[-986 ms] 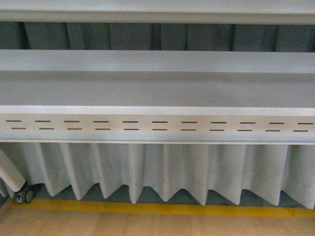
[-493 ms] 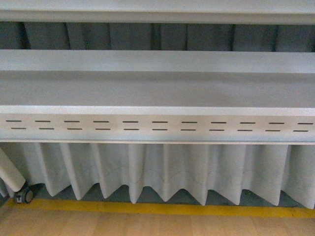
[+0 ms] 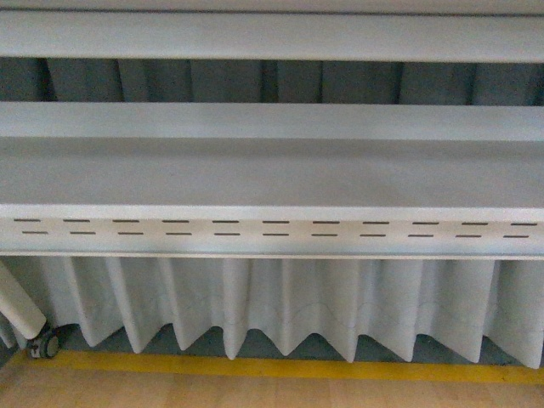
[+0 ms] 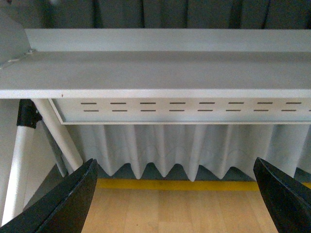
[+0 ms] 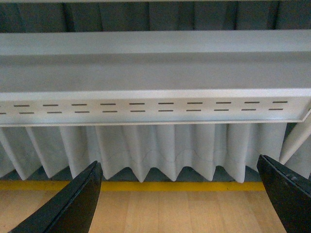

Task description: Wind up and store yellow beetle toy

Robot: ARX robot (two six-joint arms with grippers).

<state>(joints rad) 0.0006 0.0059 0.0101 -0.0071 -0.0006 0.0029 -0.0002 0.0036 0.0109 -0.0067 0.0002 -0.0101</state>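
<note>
Since nothing sits between the black fingers in either wrist view, both arms seem posed for looking rather than carrying. The left gripper (image 4: pixel 175 167) has its fingers (image 4: pixel 65 204) spread wide and holds nothing, and the right gripper (image 5: pixel 179 162) is spread just as wide and is equally empty. That fits hands kept ready for a small rounded car.

Beyond them lies the wooden floor (image 4: pixel 175 208), edged by a yellow strip (image 3: pixel 272 368) along the foot of a pleated white skirt (image 3: pixel 280 297). At the skirt's left end a white leg (image 3: pixel 17 297) slants down to a caster (image 3: pixel 42 344). Above the skirt runs a slotted panel (image 3: pixel 272 228), the front lip of a grey shelf (image 3: pixel 272 174). An upper shelf (image 3: pixel 272 36) crosses higher up, with a dark curtain (image 3: pixel 229 81) behind it.

The yellow beetle toy appears in none of the views. It may sit below or beside what the cameras cover, so winding has probably not begun. The level shelf looks the likely storage place.
</note>
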